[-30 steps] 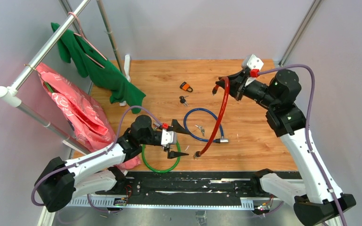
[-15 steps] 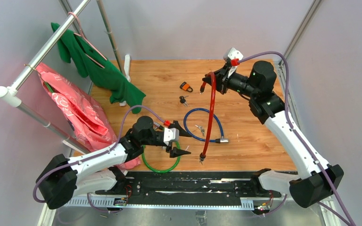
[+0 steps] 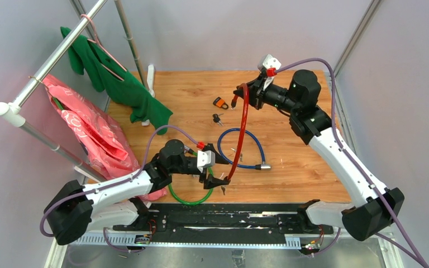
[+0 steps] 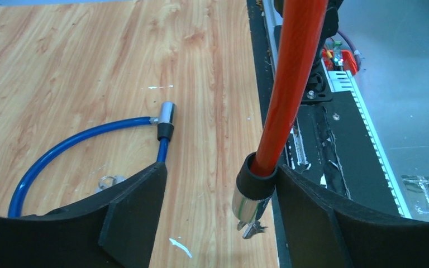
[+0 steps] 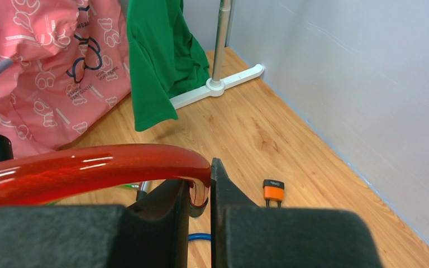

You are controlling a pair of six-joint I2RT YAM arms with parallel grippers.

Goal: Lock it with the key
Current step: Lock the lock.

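Red cable lock (image 3: 240,128) hangs inside wide-open left gripper (image 4: 218,215) (right gripper (image 5: 200,192) clamps its top); sway could mean missing the key (image 4: 250,228).

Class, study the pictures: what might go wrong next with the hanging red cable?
1. The end of the red cable hangs off-centre in the open left gripper, close to one side; closing may nudge it away.
2. The right gripper pinches only the top bend, so the cable may swing.
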